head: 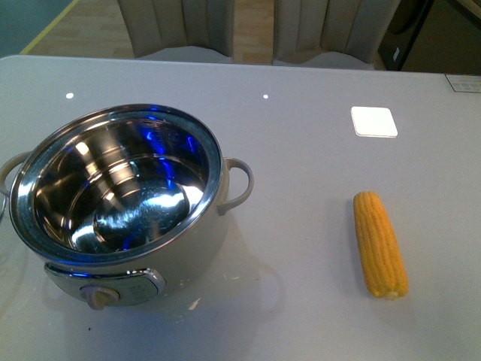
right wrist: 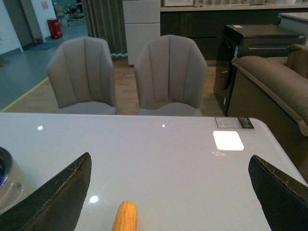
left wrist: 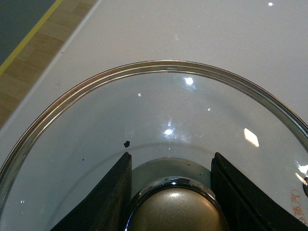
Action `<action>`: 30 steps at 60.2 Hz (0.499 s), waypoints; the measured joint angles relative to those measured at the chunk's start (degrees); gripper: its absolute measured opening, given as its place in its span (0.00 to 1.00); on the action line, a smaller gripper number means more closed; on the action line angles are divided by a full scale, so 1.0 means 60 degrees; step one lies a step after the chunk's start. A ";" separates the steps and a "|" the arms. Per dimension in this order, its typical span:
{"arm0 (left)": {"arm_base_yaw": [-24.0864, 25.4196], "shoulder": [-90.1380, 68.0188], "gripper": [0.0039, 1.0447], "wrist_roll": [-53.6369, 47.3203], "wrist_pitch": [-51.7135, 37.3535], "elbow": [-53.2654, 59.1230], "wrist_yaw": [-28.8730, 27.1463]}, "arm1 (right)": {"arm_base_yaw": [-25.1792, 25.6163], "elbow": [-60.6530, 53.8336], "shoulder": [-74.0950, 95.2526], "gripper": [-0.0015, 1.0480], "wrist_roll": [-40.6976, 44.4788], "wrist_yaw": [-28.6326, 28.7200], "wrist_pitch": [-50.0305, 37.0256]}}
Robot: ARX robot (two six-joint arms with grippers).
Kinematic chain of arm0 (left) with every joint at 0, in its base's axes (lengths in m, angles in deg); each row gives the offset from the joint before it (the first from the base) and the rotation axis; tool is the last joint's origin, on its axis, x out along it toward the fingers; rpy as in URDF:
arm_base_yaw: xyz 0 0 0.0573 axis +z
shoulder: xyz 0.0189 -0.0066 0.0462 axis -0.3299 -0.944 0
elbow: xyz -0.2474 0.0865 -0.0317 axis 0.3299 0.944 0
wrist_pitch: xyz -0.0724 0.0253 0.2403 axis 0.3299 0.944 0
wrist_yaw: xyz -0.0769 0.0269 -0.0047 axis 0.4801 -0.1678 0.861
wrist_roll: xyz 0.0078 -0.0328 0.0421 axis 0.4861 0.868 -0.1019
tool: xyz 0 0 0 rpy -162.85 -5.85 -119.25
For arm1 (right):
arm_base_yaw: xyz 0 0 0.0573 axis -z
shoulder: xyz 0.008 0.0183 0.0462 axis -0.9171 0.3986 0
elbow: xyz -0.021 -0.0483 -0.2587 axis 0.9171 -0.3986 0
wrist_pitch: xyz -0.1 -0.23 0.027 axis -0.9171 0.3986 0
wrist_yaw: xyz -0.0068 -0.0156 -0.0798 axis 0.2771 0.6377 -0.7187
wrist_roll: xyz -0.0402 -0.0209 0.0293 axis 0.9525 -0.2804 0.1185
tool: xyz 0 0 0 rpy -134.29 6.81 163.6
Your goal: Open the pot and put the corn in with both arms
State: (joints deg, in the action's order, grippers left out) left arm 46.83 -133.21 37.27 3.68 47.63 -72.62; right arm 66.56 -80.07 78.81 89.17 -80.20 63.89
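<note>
The cream-white pot (head: pixel 203 241) stands open at the front left of the table, its shiny steel inside showing, dial knob (head: pixel 99 297) facing me. The yellow corn (head: pixel 379 244) lies on the table to the right of the pot, lengthwise away from me. No arm shows in the front view. In the left wrist view my left gripper (left wrist: pixel 171 192) is shut on the gold knob (left wrist: pixel 175 209) of the glass pot lid (left wrist: pixel 96 125), held over the table. In the right wrist view my right gripper (right wrist: pixel 171 192) is open, with the corn's tip (right wrist: pixel 125 216) between its fingers below.
A white square patch (head: pixel 373 121) lies on the table behind the corn. Two beige chairs (right wrist: pixel 125 72) stand at the table's far edge. A sofa (right wrist: pixel 279 91) and dark cabinet (right wrist: pixel 250 48) are beyond the right side. The pot's edge shows in the right wrist view (right wrist: pixel 7 183).
</note>
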 joint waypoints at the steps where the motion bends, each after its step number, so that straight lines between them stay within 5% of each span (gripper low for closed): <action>1: -0.0004 -0.0062 0.42 0.0011 -0.0011 -0.0025 -0.0004 | 0.0000 0.0000 0.0000 0.91 0.0000 0.0000 0.0000; 30: -0.0109 -0.1898 0.42 -0.0047 -0.0834 -0.0991 0.0047 | 0.0000 0.0000 0.0000 0.91 0.0000 0.0000 0.0000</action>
State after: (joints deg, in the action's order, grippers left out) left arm 46.18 -144.60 36.99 -1.32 41.68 -72.33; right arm 66.56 -80.07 78.81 89.17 -80.20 63.89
